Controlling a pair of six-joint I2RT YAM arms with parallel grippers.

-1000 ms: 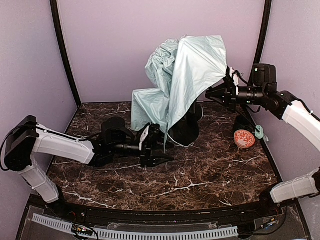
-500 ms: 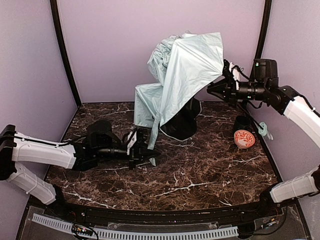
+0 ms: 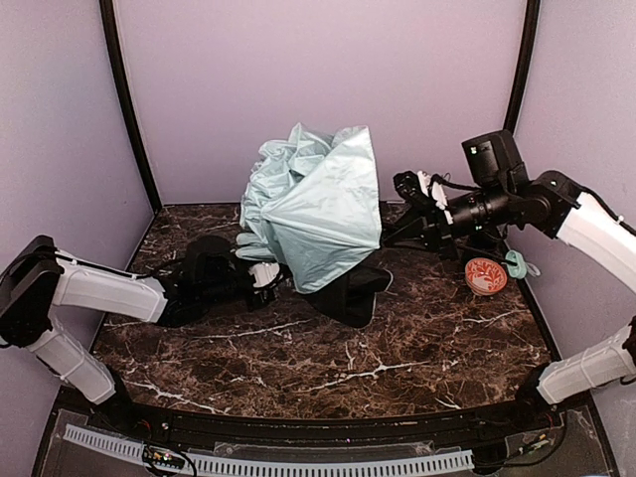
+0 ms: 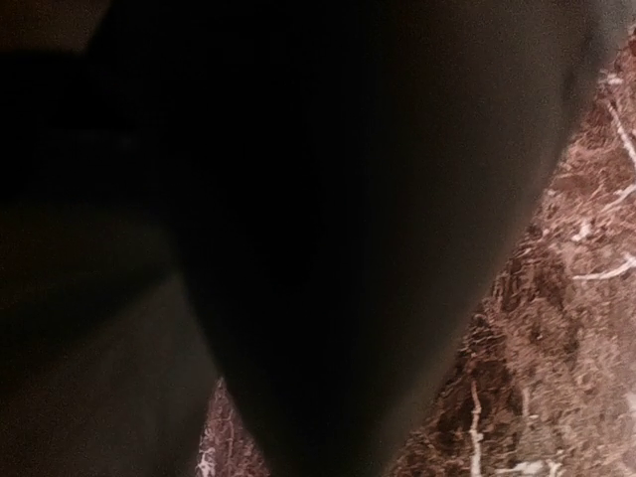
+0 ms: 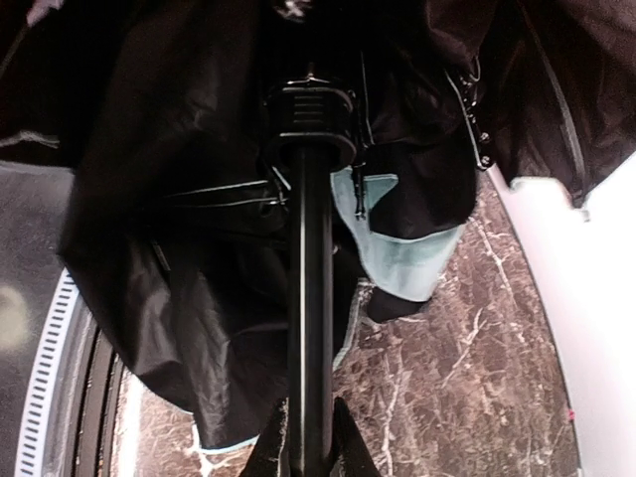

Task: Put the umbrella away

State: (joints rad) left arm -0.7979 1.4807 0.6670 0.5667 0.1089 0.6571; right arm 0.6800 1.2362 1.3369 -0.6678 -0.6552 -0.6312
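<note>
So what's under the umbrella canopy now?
Black lining and the shaft, seen from the right wrist. The left fingers reach beneath the umbrella fabric; their tips and any grip are covered.

A dark brown marble-patterned table (image 3: 397,358) with thin white veins sits inside plain lilac walls (image 3: 298,79). Black posts (image 3: 129,109) run up the back corners. A white ribbed strip (image 3: 298,464) edges the front.

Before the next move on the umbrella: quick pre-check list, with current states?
1. Right gripper grip on umbrella shaft: ok, shut on it.
2. Left gripper holding fabric: cannot tell; shut, but tucked under the canopy, and its wrist view is dark.
3. Canopy folded flat: not ok, bunched and partly spread.
4. Patterned bowl clear of canopy: ok, apart, off to the right.
</note>
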